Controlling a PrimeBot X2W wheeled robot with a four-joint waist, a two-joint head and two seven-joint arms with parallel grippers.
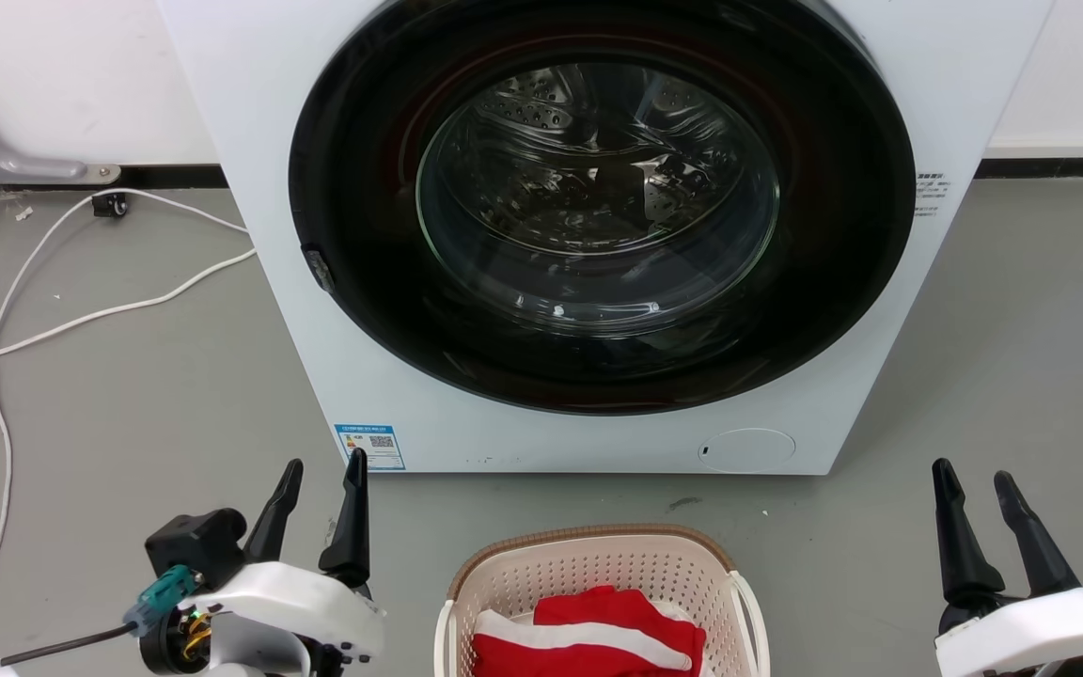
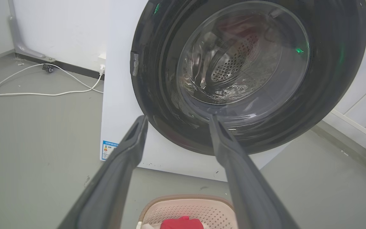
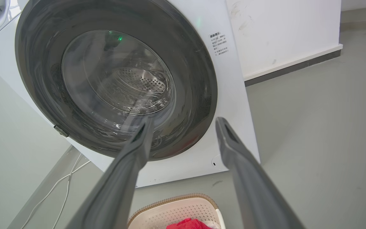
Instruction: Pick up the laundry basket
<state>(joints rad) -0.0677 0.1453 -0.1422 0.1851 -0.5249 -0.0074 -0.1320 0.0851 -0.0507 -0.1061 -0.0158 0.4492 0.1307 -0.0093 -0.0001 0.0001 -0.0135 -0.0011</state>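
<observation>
The laundry basket (image 1: 588,562) sits on the grey floor at the bottom middle of the head view, cream with perforated walls, a brown rim and white side handles. Red and white cloth (image 1: 588,635) lies inside it. Its far rim also shows low in the left wrist view (image 2: 186,203) and the right wrist view (image 3: 173,206). My left gripper (image 1: 323,463) hovers open to the basket's left, fingers pointing at the washer. To the basket's right my right gripper (image 1: 972,473) is open as well. Neither touches the basket.
A white washing machine (image 1: 936,75) with a shut dark round glass door (image 1: 598,197) stands just beyond the basket. White cables (image 1: 81,315) trail over the floor at the left. Open grey floor lies on both sides of the washer.
</observation>
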